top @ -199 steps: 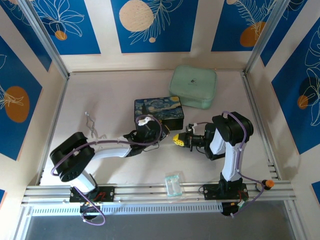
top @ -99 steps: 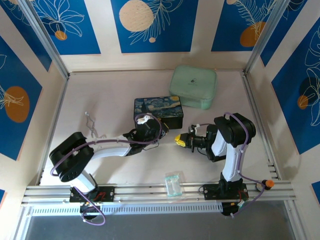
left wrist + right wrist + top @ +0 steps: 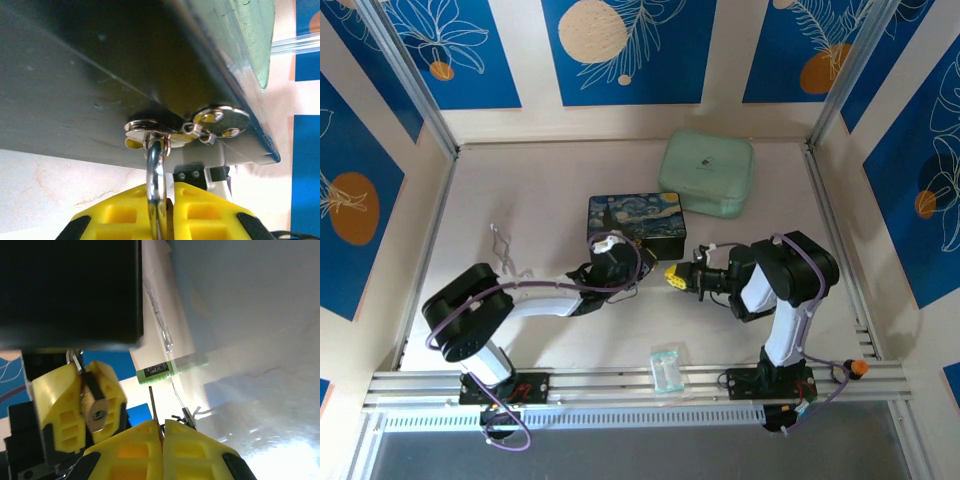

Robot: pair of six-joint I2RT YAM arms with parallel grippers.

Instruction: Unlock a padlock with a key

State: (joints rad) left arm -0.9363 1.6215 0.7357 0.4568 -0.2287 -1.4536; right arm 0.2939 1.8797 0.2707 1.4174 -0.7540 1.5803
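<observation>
Left gripper point(image 3: 167, 202) is clamping the padlock point(image 3: 156, 175), its shackle hanging through the hasp point(image 3: 150, 135) on the painted box point(image 3: 650, 215). Right gripper point(image 3: 162, 432) is pinching the key point(image 3: 152, 407) in closed jaws, holding it near the padlock, not touching.

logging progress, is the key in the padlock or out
Out: the key sticks up from the shut right gripper, apart from the padlock, whose keyhole shows empty, held in the left gripper.

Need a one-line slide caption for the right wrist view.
Right gripper pinches the key, close to the padlock clamped in the left gripper under the dark box.
</observation>
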